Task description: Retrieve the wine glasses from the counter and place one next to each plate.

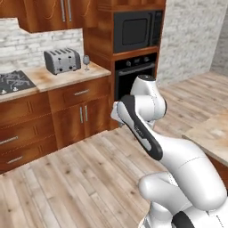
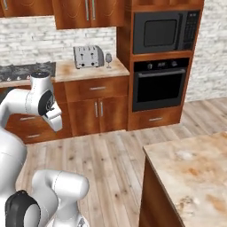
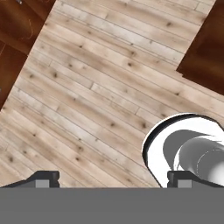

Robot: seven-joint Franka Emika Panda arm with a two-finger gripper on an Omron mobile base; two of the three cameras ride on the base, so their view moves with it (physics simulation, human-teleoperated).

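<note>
Wine glass [image 1: 86, 61]: one smoky stemmed glass, upright on the beige marbled tabletop [image 1: 67, 78], just beside the right end of the toaster [image 1: 62, 60] and near the tabletop's edge by the oven column; in the right base view the same glass [image 2: 108, 59] stands right of the toaster [image 2: 88, 56].

Cooktop [image 1: 13, 82]: dark, set into the tabletop left of the toaster.

Microwave [image 2: 165, 32]: black, built in above the oven [image 2: 159, 84].

Island top [image 2: 195, 173]: same stone, at the near right, bare where visible.

Pincer [image 3: 113, 179]: fingers spread wide apart, nothing between them, pointing down at the pale plank floor [image 3: 96, 87], well apart from the glass.

Arm [image 1: 142, 124]: white, folded over the floor in front of the cabinets.
</note>
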